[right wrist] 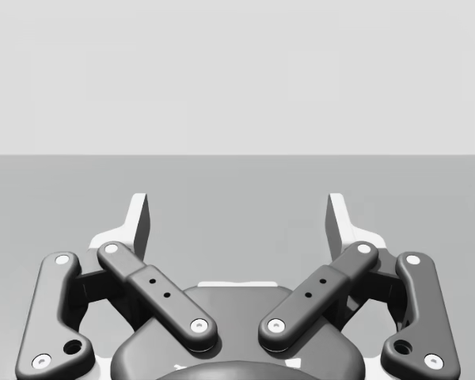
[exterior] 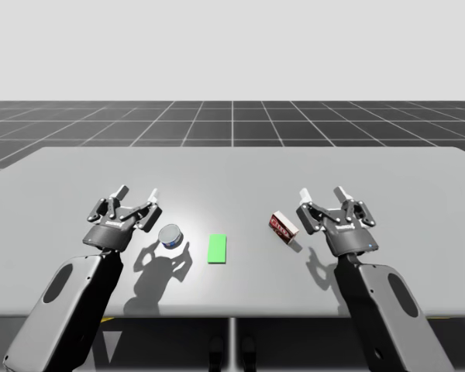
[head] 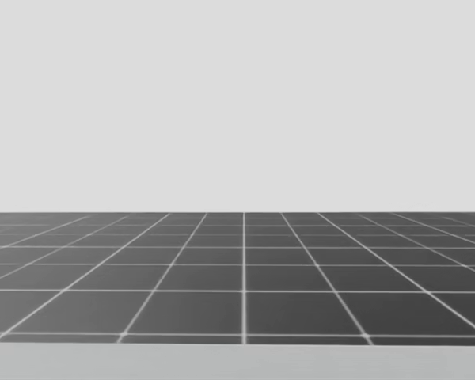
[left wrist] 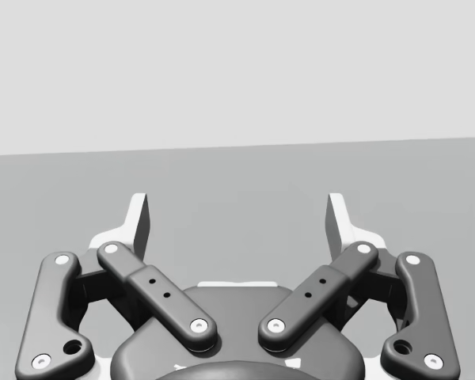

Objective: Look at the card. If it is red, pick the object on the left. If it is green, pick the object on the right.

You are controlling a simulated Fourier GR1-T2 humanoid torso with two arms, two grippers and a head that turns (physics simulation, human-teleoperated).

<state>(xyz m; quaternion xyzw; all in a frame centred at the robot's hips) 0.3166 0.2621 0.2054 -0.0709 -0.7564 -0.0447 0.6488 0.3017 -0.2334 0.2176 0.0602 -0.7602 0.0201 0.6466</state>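
Note:
A green card (exterior: 218,249) lies flat on the grey table (exterior: 232,170) near its front middle. Left of the card sits a small blue and white can (exterior: 170,236). To the card's right lies a dark red box (exterior: 284,227), tilted. My left gripper (exterior: 138,194) hovers open just left of the can, with nothing held. My right gripper (exterior: 323,193) is open just right of the red box. In the wrist views, the left gripper (left wrist: 237,215) and the right gripper (right wrist: 237,215) both have spread fingers with bare table ahead.
The table's far edge meets a dark gridded floor (head: 244,277). Wide bare tabletop stretches behind the objects.

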